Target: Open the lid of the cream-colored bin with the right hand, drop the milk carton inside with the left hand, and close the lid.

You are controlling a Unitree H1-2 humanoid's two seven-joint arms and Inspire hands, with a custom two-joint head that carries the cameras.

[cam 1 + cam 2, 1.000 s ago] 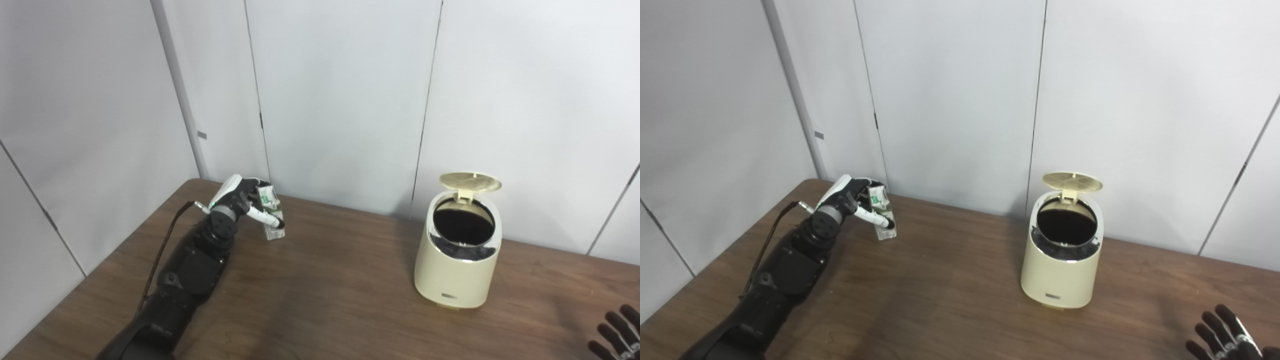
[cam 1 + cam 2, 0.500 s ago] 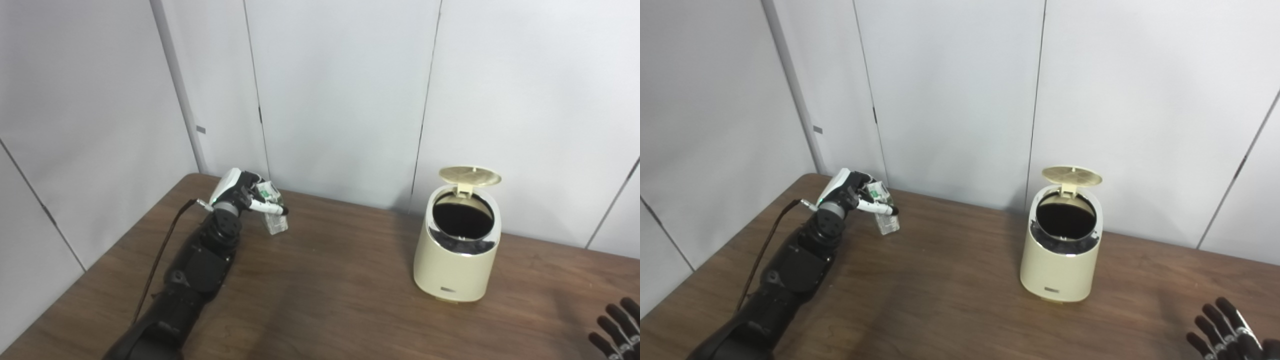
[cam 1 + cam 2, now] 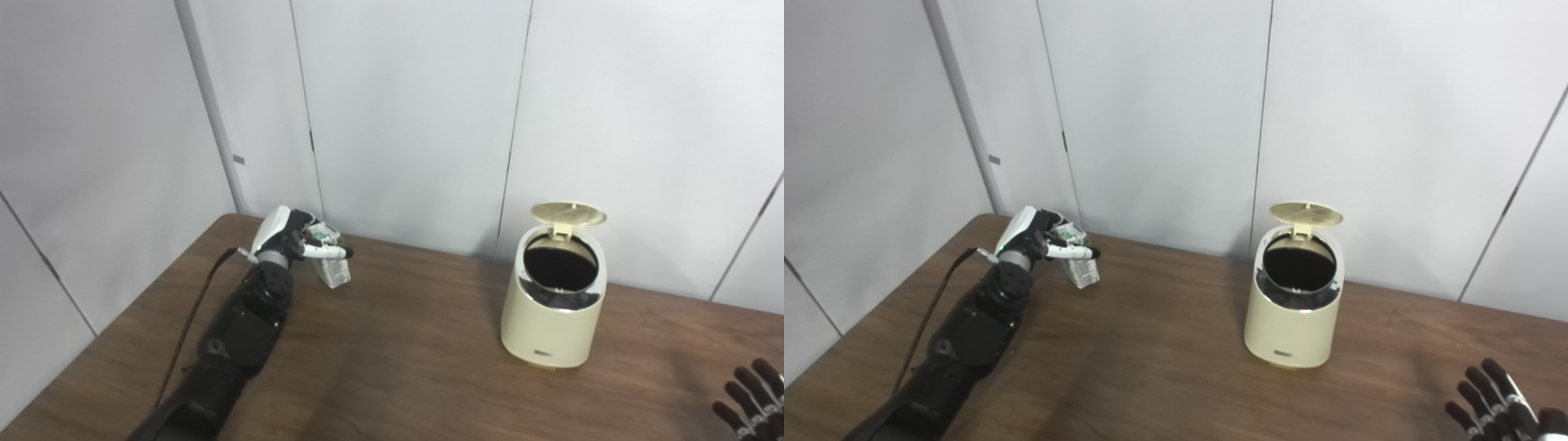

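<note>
So, left robot hand [image 3: 293,237] grasping the milk carton [image 3: 331,268].
Bin [image 3: 554,312] lid [image 3: 568,214] up; my right robot hand [image 3: 1497,407] is released.

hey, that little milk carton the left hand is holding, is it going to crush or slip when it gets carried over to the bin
The milk carton looks like thin paperboard, so a hard squeeze would probably dent it. It is small, likely light, so carrying should be easy. The left hand wraps only its upper part and the carton hangs tilted, so it might swivel or slip on the way to the bin.
</note>
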